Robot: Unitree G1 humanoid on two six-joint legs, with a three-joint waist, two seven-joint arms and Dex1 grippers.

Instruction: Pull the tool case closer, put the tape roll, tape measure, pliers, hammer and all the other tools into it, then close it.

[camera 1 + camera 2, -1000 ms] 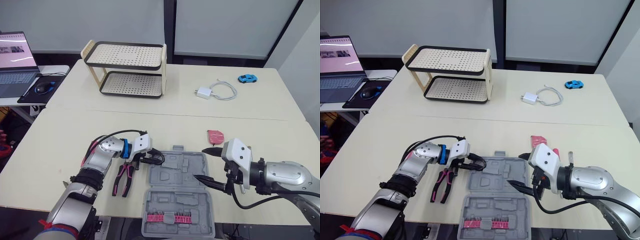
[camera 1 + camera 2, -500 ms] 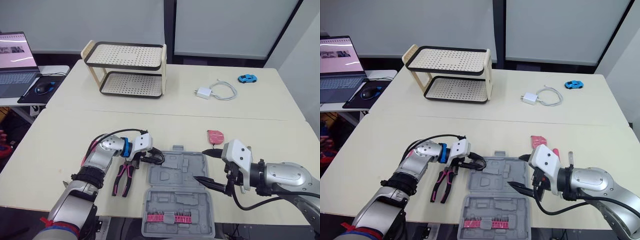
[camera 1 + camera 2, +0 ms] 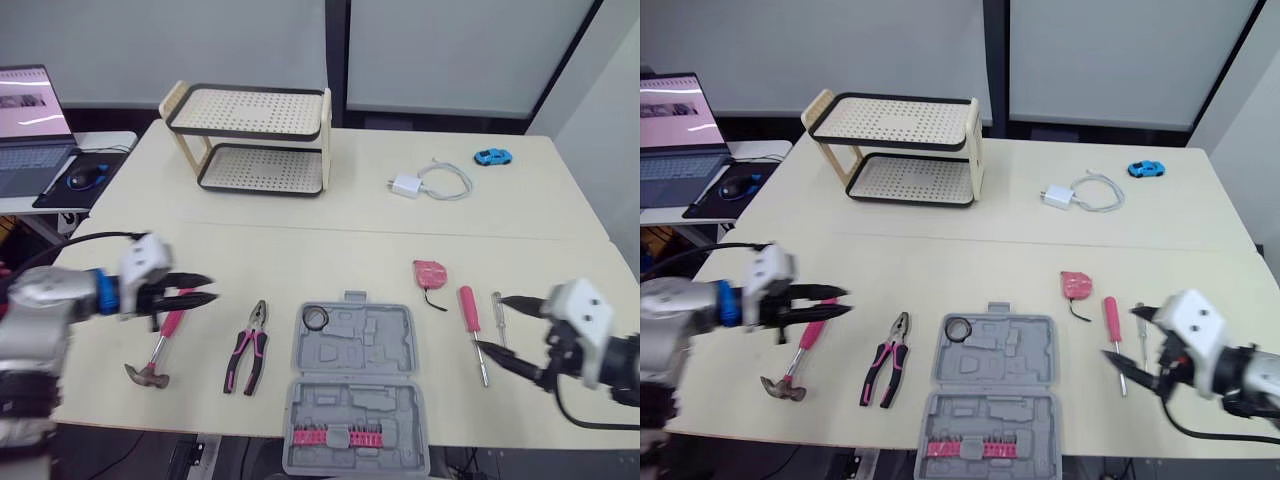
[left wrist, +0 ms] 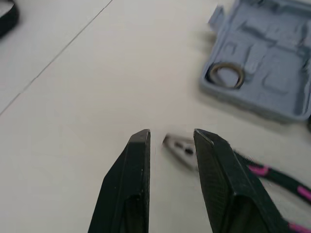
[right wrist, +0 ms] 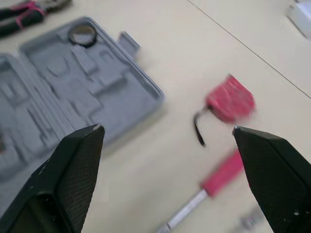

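Grey plastic, the tool case [image 3: 360, 405] lies open at the near table edge. The tape roll [image 3: 316, 318] sits in its eleven o'clock corner, so one tool is in. From the case, the pliers [image 3: 248, 352] and hammer [image 3: 158, 348] lie at nine o'clock, the red tape measure [image 3: 432, 272] at two, and the pink-handled screwdriver [image 3: 472, 328] and a thin screwdriver [image 3: 497, 312] at three.

In the left wrist view, the left gripper [image 4: 170, 133] is empty, its fingers narrowly apart, with the pliers' nose just beyond them.

In the right wrist view, the right gripper [image 5: 167, 129] is spread wide and empty, facing the tape measure.

By my reckoning, five tools and the closing remain.
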